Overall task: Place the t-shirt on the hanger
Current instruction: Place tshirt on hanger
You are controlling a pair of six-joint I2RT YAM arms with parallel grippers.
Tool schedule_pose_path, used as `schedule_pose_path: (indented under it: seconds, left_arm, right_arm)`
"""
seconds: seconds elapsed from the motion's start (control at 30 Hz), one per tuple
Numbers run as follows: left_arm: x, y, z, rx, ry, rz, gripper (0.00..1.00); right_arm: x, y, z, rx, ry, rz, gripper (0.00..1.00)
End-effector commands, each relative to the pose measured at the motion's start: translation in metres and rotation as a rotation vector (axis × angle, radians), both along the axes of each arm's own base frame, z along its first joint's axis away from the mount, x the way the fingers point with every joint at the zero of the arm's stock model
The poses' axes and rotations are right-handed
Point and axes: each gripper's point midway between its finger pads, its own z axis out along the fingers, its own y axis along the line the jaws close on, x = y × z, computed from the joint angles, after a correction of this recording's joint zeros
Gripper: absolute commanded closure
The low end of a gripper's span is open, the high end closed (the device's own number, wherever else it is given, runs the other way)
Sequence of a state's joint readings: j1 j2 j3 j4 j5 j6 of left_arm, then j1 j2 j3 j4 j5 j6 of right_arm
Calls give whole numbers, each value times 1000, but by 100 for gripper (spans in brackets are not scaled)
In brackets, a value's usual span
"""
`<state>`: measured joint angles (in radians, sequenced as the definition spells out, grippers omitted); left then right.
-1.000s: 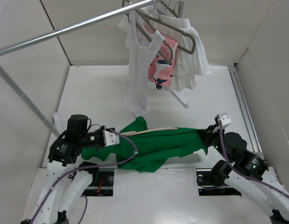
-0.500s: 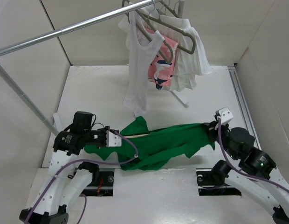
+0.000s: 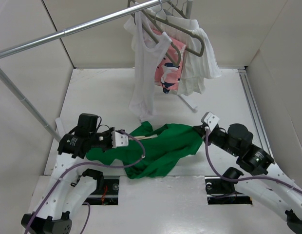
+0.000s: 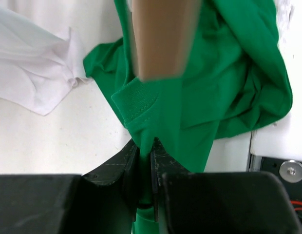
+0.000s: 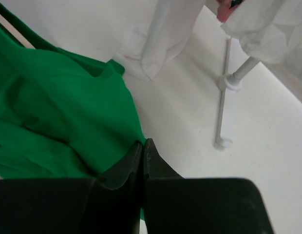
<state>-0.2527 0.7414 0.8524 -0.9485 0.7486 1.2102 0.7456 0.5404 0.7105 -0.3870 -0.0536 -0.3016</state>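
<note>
The bright green t-shirt (image 3: 163, 146) lies bunched on the white table between my arms. My left gripper (image 3: 122, 139) is shut on a fold of its left side; in the left wrist view the fabric (image 4: 224, 73) runs between the closed jaws (image 4: 144, 148). The beige hanger (image 3: 150, 138) shows as a thin strip poking out of the shirt, and as a blurred beige arm (image 4: 163, 39) close to the left wrist camera. My right gripper (image 3: 202, 128) is shut on the shirt's right edge, seen in the right wrist view (image 5: 142, 144) with the green cloth (image 5: 58, 112) to its left.
A metal clothes rail (image 3: 78, 28) crosses the back, carrying a white tank top (image 3: 143, 73), a pink patterned garment (image 3: 166, 73), white clothes and grey-brown hangers (image 3: 182, 34). The rack's foot (image 5: 223, 112) stands behind my right gripper. White cloth (image 4: 34, 78) hangs behind the shirt.
My right gripper has moved left and toward the back with the shirt's edge, so the stretched shirt has slackened and bunched. My left gripper has shifted slightly right, still holding.
</note>
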Motion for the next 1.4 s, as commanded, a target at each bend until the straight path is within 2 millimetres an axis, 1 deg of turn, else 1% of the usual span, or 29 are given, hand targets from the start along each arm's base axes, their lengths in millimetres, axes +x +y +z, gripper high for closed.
schedule_pose_path:
  seconds: [0.0,0.03,0.1,0.13,0.17,0.2,0.23,0.27,0.3,0.37,0.4,0.43,0.5,0.53,0.57,0.6,0.63,0.67,0.7,0.73,0.77,0.8,0.83,0.93,1.07,1.13,1.2,1.3,1.37]
  left_arm:
    - [7,-14,39,-126,-59,17,100]
    - [6,-16,40,-133,-57,12,100]
    - [8,-18,44,-146,-53,13,100]
    - [9,-19,46,-156,-61,5,100]
    - [9,-20,50,-159,-72,4,100]
    - [8,-21,51,-168,-69,-5,100]
    - [7,-23,52,-174,-73,-17,100]
    - [7,-23,52,-174,-73,-17,100]
    - [8,-23,55,-173,-89,-23,100]
    - [6,-22,53,-166,-87,-30,100]
    - [7,-22,54,-160,-102,-41,100]
    - [4,-22,52,-164,-87,-47,100]
    - [2,-24,53,-174,-84,-56,100]
    - [1,-24,55,-176,-94,-56,100]
    - [0,-25,56,-184,-92,-63,100]
    - [-1,-26,60,-195,-111,-71,100]
    - [-1,-26,60,-195,-111,-71,100]
    - [-2,-28,61,-205,-102,-73,100]
    - [-4,-29,61,-214,-92,-75,100]
    - [-4,-29,61,-214,-92,-75,100]
    - [-4,-29,66,-221,-92,-68,100]
    - [-5,-29,67,-223,-102,-69,100]
    - [-4,-29,69,-225,-111,-69,100]
    - [-4,-29,68,-228,-102,-64,100]
    - [-2,-30,68,-232,-104,-60,100]
    - [-4,-31,68,-242,-92,-60,100]
    - [-4,-31,68,-242,-92,-60,100]
    - [-4,-31,68,-242,-92,-60,100]
    - [-5,-32,72,-263,-86,-55,100]
  right_arm:
    - [-1,-2,-5,29,13,-13,95]
    - [0,-3,-10,21,33,-24,74]
    - [-4,3,-25,8,75,8,50]
    - [-9,12,-25,19,84,66,34]
    - [-11,19,-16,49,61,105,30]
    - [-16,29,-16,45,56,175,22]
    - [-14,31,-8,46,29,180,22]
    - [-17,36,-2,45,16,221,12]
    - [-14,39,17,48,-19,235,9]
    - [-9,40,38,12,-86,248,6]
    - [-9,42,44,-11,-96,268,0]
    - [-3,49,65,-37,-147,294,0]
    - [0,63,72,-74,-161,359,3]
    - [4,79,70,-100,-151,399,4]
    - [7,87,64,-133,-160,425,4]
    - [7,95,54,-158,-148,454,8]
    - [11,103,50,-168,-157,470,11]
    - [15,117,35,-209,-136,502,13]
    - [18,122,29,-225,-128,521,16]
    - [12,133,21,-227,-118,574,21]
    - [10,148,19,-224,-110,613,23]
    - [7,155,16,-225,-116,648,25]
    - [4,161,19,-214,-122,672,28]
    - [-2,174,5,-230,-97,707,35]
    - [5,185,-8,-238,-78,699,40]
    - [7,188,-20,-256,-50,702,41]
    - [5,189,-20,-248,-40,710,42]
    - [16,186,-25,-250,-25,634,47]
    - [18,190,-32,-245,-10,629,53]
